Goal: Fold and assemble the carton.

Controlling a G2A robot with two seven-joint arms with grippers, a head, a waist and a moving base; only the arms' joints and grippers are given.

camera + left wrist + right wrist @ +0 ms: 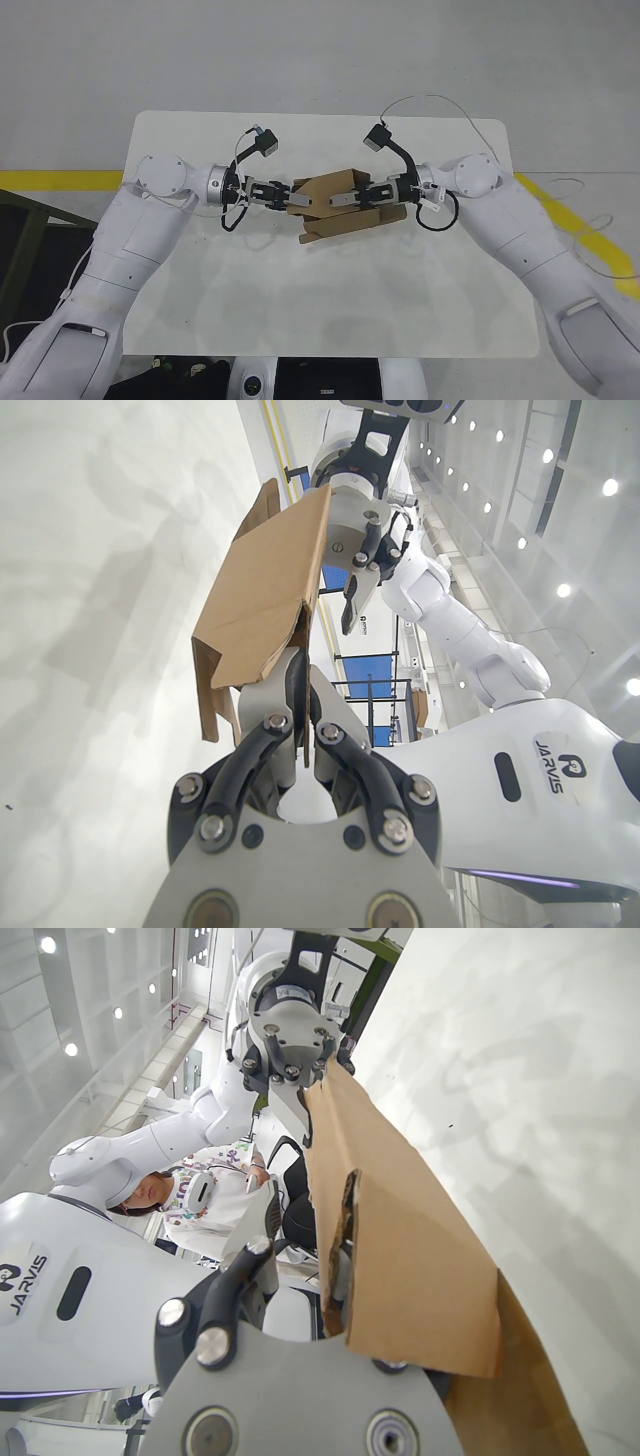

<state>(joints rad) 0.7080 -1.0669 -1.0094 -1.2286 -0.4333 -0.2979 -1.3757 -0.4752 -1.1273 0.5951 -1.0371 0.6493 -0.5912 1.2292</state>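
Brown corrugated cardboard carton (335, 205), only half-formed and with its flaps loose, hangs over the middle of the white table (200, 300), left gripper (300, 670) clamped on one panel edge, right gripper (347, 198) spread astride another, so squaring and closing seem left.

The top view looks straight down from above the arms and takes in the whole white tabletop (200, 300). The left hand (283, 196) and right hand (345, 199) meet at the carton (325, 190) around its middle. The left wrist view sits close behind its own hand, facing out along it and tilted up past the carton to the right hand and the ceiling (500, 475). The right wrist view mirrors it, facing the left hand. All three views share the carton and both hands.
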